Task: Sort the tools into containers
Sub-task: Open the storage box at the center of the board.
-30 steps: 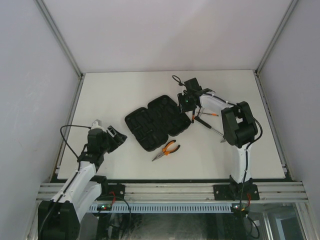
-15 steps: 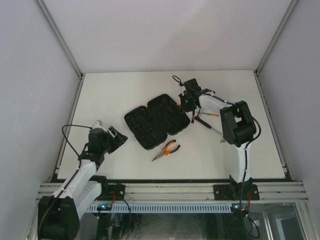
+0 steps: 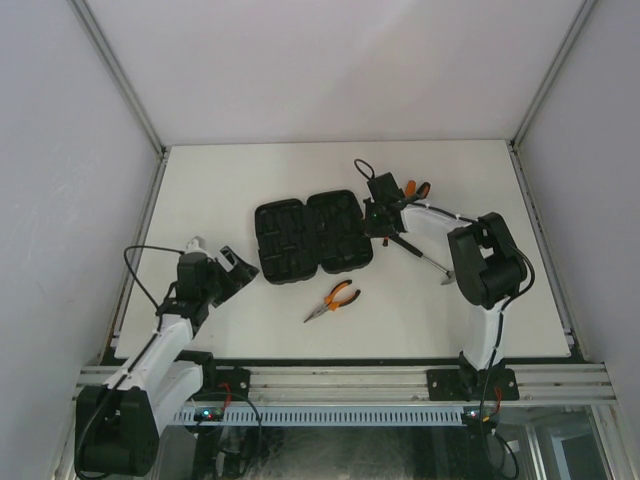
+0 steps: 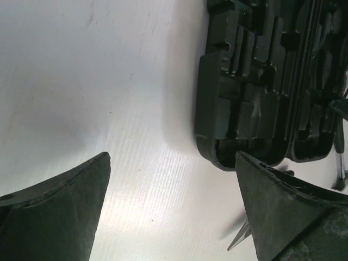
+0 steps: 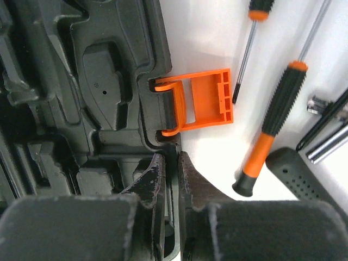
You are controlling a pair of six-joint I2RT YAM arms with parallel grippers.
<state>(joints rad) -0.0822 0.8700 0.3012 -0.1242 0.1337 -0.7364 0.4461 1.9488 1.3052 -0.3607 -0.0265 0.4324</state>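
An open black tool case (image 3: 310, 238) lies mid-way across the desk (image 3: 220, 190), with no tools visibly in its slots. Orange-handled pliers (image 3: 335, 298) lie just in front of it and screwdrivers (image 5: 274, 125) lie beside its right edge. The right tool (image 5: 170, 159) pinches the case rim below the orange latch (image 5: 204, 103). The left tool (image 4: 173, 163) gapes wide, holding nothing. Sorting looks barely begun.

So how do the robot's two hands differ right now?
The left hand gapes wide open; the right hand is pinched shut. The left holds nothing, over the table beside the tool case; the right grips the case's rim by the orange latch. Both have two dark fingers.
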